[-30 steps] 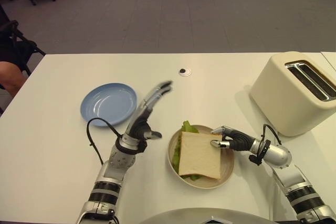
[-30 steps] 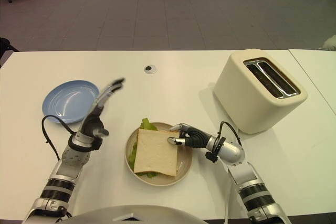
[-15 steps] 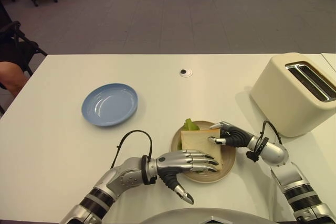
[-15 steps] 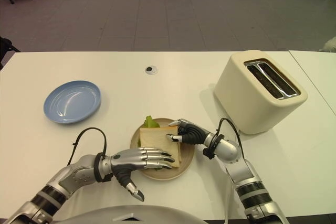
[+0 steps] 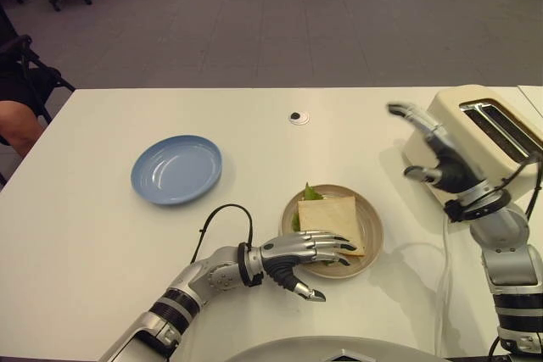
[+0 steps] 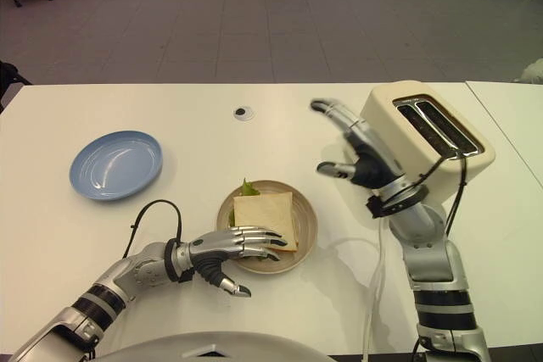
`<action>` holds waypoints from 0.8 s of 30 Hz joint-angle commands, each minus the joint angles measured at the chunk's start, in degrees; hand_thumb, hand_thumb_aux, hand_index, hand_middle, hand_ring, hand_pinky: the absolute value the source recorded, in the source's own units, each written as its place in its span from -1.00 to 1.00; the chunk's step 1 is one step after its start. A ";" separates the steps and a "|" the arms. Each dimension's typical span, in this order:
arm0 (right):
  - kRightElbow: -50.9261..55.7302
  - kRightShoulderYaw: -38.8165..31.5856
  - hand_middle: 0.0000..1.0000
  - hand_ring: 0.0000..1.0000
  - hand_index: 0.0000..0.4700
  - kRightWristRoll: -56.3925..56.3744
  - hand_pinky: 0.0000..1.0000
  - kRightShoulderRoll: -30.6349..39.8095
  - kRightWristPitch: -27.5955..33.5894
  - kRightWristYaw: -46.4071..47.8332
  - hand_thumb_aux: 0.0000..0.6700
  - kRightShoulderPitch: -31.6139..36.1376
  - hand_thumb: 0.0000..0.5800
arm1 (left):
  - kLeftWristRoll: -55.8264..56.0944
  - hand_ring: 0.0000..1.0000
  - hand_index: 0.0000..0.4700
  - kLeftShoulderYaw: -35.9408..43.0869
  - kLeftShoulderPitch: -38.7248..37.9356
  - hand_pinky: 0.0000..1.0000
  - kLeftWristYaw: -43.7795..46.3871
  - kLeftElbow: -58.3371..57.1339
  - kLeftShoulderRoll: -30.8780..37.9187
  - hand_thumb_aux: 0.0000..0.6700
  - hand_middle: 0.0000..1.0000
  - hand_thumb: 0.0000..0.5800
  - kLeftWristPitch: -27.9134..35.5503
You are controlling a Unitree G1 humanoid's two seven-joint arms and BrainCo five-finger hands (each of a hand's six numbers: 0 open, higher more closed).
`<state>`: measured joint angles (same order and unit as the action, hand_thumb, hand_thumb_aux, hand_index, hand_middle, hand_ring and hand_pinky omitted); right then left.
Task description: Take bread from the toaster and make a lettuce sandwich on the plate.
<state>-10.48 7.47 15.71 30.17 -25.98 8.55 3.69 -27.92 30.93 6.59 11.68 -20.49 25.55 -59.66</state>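
Observation:
A slice of white bread (image 5: 341, 214) lies on top of green lettuce (image 5: 309, 192) on a beige plate (image 5: 374, 231) in the middle of the table. My left hand (image 5: 301, 252) lies low over the plate's near left rim, fingers stretched out flat against the sandwich's near edge and holding nothing. Up in the air, my right hand (image 5: 437, 154) hangs open with spread fingers, just in front of the cream toaster (image 5: 484, 158) at the right. The toaster's two slots look empty.
A blue plate (image 5: 176, 169) sits at the left of the white table (image 5: 102, 235). A small round black-and-white disc (image 5: 295, 116) lies further back near the middle. Cables hang from both wrists. The table's right edge runs just past the toaster.
My right hand let go of the top bread slice and rose up and right to the toaster's front. My left hand swung down to the plate's near rim; plate and sandwich shifted slightly back.

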 commanded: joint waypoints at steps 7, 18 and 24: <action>-5.86 -10.56 0.74 0.74 0.70 -16.05 0.74 -2.07 -5.81 11.00 0.70 -8.87 0.96 | 22.88 -1.00 -0.73 -7.15 -1.99 -1.00 -6.96 8.54 -5.05 -0.73 -1.00 -0.50 0.53; -2.18 -29.70 1.00 1.00 1.00 -21.02 1.00 11.35 -17.58 37.37 1.00 -20.72 1.00 | 50.00 1.00 1.00 6.55 -16.21 1.00 24.45 23.76 13.91 1.00 1.00 1.00 13.50; 10.00 -29.62 1.00 1.00 1.00 -3.99 1.00 5.86 -16.37 31.57 1.00 -13.87 1.00 | 22.99 1.00 1.00 3.06 -12.81 1.00 19.18 10.08 9.27 1.00 1.00 1.00 20.78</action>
<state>-4.23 -23.13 6.50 39.23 -43.18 43.94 -13.81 4.13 35.83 -9.05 34.53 -4.09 37.38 -43.22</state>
